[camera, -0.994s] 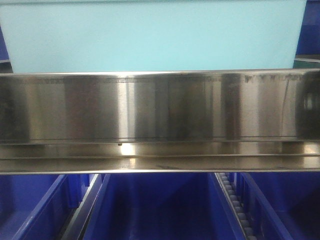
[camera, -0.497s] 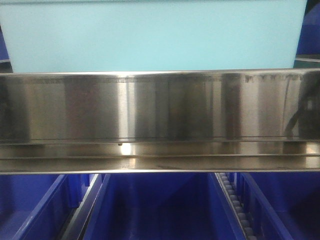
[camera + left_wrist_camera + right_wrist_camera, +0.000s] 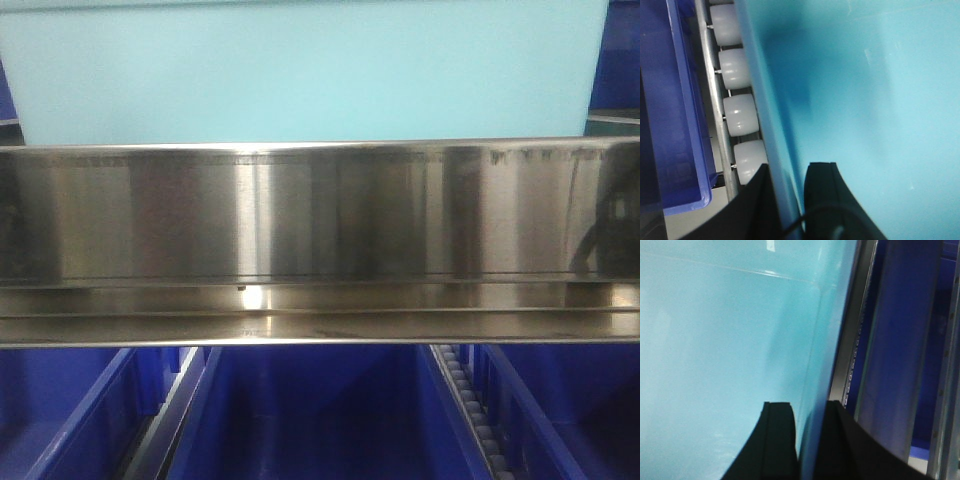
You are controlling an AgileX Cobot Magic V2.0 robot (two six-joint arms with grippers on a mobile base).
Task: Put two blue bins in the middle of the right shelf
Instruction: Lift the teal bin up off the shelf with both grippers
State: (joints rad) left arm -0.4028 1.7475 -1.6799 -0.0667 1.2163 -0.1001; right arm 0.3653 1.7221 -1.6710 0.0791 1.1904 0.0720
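A light blue bin (image 3: pixel 300 70) fills the top of the front view, sitting just behind a steel shelf rail (image 3: pixel 320 220). My left gripper (image 3: pixel 790 175) is shut on the bin's left wall (image 3: pixel 770 125), one black finger outside and one inside. My right gripper (image 3: pixel 810 412) is shut on the same bin's right wall (image 3: pixel 815 365), which it also straddles. The inside of the bin (image 3: pixel 715 340) looks empty. Neither gripper shows in the front view.
White rollers (image 3: pixel 740 115) run in a track beside the bin's left wall, with a dark blue bin (image 3: pixel 675 100) beyond them. Another dark blue bin (image 3: pixel 900 340) stands right of the held one. Dark blue bins (image 3: pixel 320 410) and a roller track (image 3: pixel 470 410) lie on the level below.
The light blue bin has shifted slightly to the left in the front view. Both grips stay as they were.
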